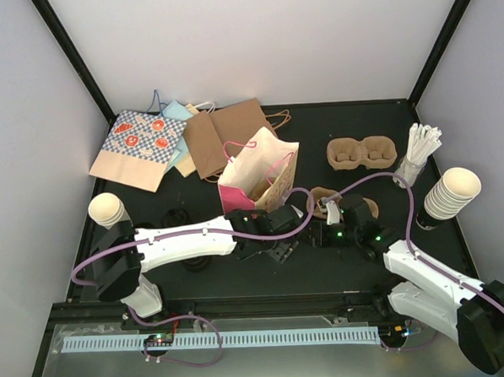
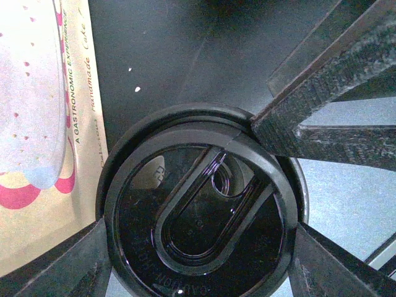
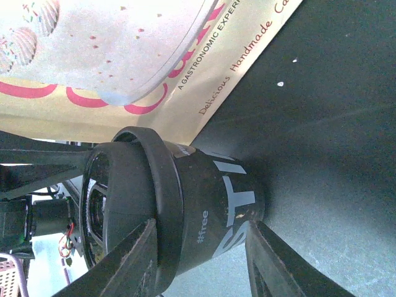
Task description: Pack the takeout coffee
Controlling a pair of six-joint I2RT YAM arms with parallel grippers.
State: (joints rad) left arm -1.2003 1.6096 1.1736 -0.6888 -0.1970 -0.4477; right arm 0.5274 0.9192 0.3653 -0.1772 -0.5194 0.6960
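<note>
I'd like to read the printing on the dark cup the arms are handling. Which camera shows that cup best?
The right wrist view: it shows the cup side-on between the right gripper fingers, lettering and black lid visible. The left wrist view shows only its lid from above. In the top view the arms hide it.

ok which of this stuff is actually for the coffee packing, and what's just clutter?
Job: lidded cup, open pink bag, likely the cup carrier.
Lying about: flat bags, lidless cup stacks, stirrers, loose lids.
</note>
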